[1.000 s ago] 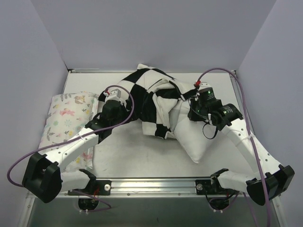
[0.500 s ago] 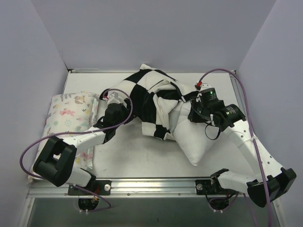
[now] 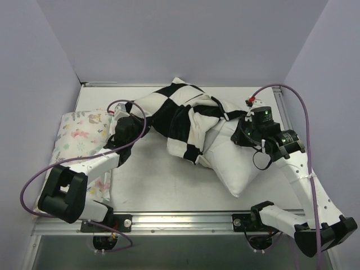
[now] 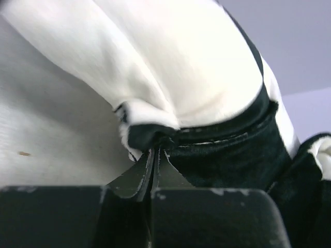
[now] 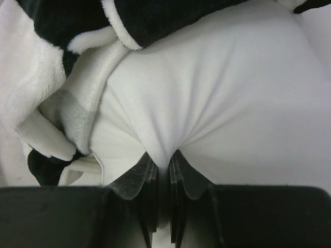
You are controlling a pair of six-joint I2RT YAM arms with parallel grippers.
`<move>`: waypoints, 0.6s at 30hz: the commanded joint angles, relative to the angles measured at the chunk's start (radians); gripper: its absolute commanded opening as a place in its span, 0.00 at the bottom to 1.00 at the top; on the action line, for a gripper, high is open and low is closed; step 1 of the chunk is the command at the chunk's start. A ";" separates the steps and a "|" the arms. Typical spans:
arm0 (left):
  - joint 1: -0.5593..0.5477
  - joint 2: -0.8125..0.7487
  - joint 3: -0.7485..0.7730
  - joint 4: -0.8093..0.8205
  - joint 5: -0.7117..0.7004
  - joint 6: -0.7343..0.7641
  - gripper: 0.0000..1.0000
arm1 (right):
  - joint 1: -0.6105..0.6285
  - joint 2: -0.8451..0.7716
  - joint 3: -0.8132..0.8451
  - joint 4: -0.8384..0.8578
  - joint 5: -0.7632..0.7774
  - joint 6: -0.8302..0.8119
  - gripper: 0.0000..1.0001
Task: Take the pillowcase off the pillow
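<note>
Nearest me, low and right of centre in the top view, the pillow shows a bare white corner on the counter, and more of it lies uncovered than a second ago. My right pincer is closed tight on a pinch of that white fabric, as its wrist view shows. It has drifted toward the right edge of the frame, dragging the pillow along. My left pincer, at middle left beside the floral pillow, is clamped on a black hem of the pillowcase and has drawn back leftward. The checkered cover, bunched across the upper centre, is now stretched between us and still wraps the pillow's far end. I judge the pull-apart is working and roughly half done.
</note>
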 commanded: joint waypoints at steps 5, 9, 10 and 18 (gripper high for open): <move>0.212 -0.087 0.085 -0.181 -0.157 0.063 0.00 | -0.123 -0.117 -0.015 0.024 -0.009 0.042 0.00; 0.334 -0.039 0.183 -0.295 -0.160 0.077 0.00 | -0.214 -0.151 0.002 0.018 -0.058 0.067 0.00; 0.347 -0.033 0.221 -0.312 -0.160 0.088 0.00 | -0.223 -0.162 0.016 0.011 -0.061 0.068 0.00; 0.326 -0.077 0.365 -0.432 -0.171 0.192 0.00 | -0.249 -0.142 0.074 0.000 -0.187 0.070 0.00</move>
